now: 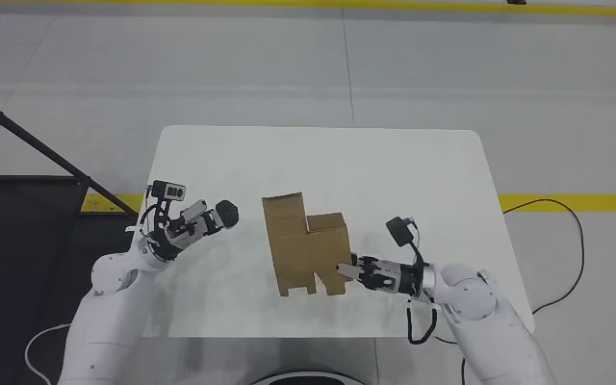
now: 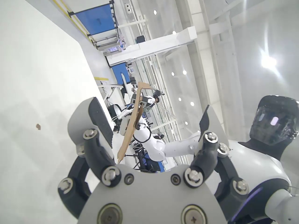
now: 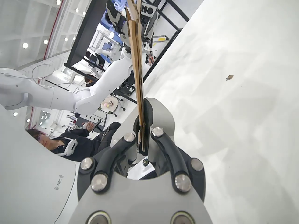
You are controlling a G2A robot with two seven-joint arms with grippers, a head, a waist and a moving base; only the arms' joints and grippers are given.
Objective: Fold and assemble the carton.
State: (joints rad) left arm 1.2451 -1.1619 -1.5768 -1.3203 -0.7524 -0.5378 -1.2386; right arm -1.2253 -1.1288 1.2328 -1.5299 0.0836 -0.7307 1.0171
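Top looks down; both wrist cameras close, sharing carton (image 1: pixel 303 252).

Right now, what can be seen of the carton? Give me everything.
The carton is brown corrugated cardboard, collapsed flat and not yet folded up. It has uneven flaps, with one taller panel on the side nearer the left gripper. Seen edge-on from both wrists, it is a thin double layer. The right gripper is shut on one edge and seems to hold it well above the white table. The left gripper is open and apart from it.
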